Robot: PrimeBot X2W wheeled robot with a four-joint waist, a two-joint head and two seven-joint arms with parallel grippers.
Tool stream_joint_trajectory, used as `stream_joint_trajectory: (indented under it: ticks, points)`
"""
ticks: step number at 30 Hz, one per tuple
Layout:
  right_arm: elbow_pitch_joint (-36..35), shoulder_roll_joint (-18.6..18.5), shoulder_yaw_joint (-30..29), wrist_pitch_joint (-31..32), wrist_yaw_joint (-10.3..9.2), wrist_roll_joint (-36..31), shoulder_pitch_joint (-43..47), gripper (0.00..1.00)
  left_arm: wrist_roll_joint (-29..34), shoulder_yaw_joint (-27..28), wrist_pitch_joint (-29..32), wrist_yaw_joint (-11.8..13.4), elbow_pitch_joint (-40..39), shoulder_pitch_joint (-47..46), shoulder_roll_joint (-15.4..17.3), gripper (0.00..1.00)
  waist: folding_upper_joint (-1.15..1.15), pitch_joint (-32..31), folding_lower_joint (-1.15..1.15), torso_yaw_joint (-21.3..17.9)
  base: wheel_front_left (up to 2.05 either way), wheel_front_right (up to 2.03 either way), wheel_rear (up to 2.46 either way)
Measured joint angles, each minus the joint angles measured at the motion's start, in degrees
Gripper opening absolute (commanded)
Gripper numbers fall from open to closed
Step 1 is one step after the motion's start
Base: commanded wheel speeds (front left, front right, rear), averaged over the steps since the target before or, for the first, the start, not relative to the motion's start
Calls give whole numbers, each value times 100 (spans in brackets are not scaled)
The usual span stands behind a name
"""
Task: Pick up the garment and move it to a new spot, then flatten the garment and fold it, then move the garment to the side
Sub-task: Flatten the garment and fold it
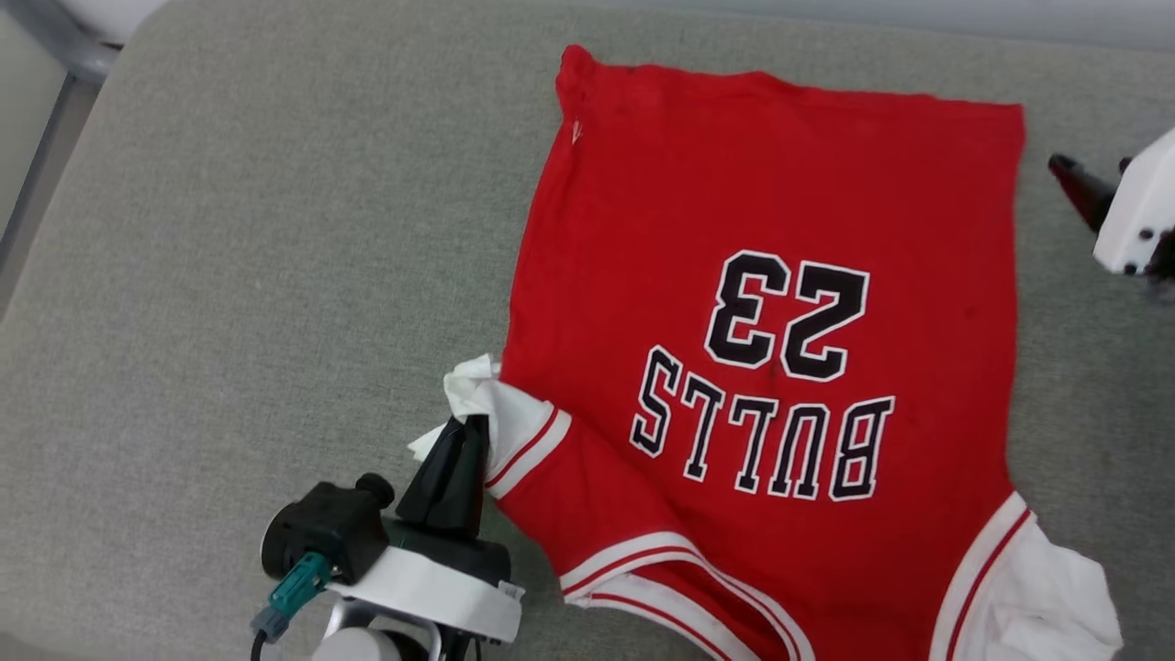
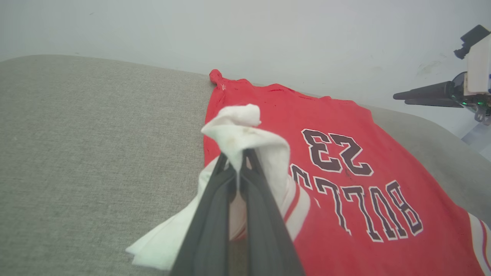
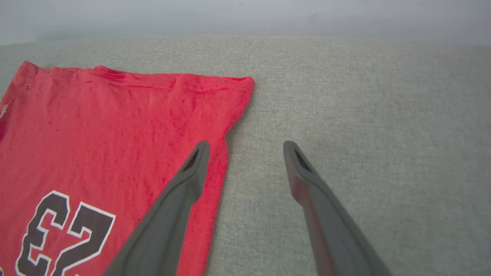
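The red garment [image 1: 771, 275] lies spread on the grey cushion, its "BULLS 23" lettering upside down in the head view. My left gripper [image 1: 470, 424] is shut on its white left sleeve [image 2: 245, 134], which bunches up around the fingertips at the garment's near left corner. At the far right my right gripper [image 3: 246, 145] hovers open, its fingers straddling the garment's right edge [image 3: 226, 153] above the cushion. The same gripper's dark fingers [image 2: 425, 94] show at the right of the left wrist view. The other white sleeve [image 1: 1037, 597] lies crumpled at the near right.
The grey fabric cushion [image 1: 257, 275] stretches wide to the garment's left. A pale wall [image 2: 268, 34] rises behind the cushion's far edge. A light frame [image 1: 46, 138] borders the cushion at the upper left.
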Motion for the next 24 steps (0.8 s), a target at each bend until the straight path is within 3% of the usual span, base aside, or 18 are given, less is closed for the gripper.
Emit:
stream_joint_trajectory:
  ticks: [8, 17, 18, 19, 20, 24]
  points:
    - [768, -148, 172, 770, 0, -416, -1317, 100, 208, 3, -2, -307, -103, -317, -347, 0, 0, 710, 0, 438, 0, 0, 0]
    - [1438, -247, 269, 1352, -1, -581, -1864, 100, 343, 26, -9, -517, -99, -502, -559, 0, 0, 1268, -2, 766, 0, 0, 0]
    - [1491, -258, 257, 1455, -1, -580, -1908, 52, 344, 38, -9, -541, -94, -502, -570, 0, 0, 1289, -3, 779, 0, 0, 0]
    - [1533, -261, 253, 1532, -1, -579, -1944, 16, 347, 51, -9, -543, -86, -502, -580, 0, 0, 1298, -3, 784, 0, 0, 0]
    - [1573, -264, 235, 1582, -1, -577, -1965, 0, 349, 63, -9, -553, -81, -502, -589, 0, 0, 1299, -3, 786, 0, 0, 0]
    - [1650, -280, 255, 1664, 0, -575, -1979, 0, 350, 93, -9, -592, -34, -501, -613, 0, 0, 1254, -2, 790, 0, 0, 0]
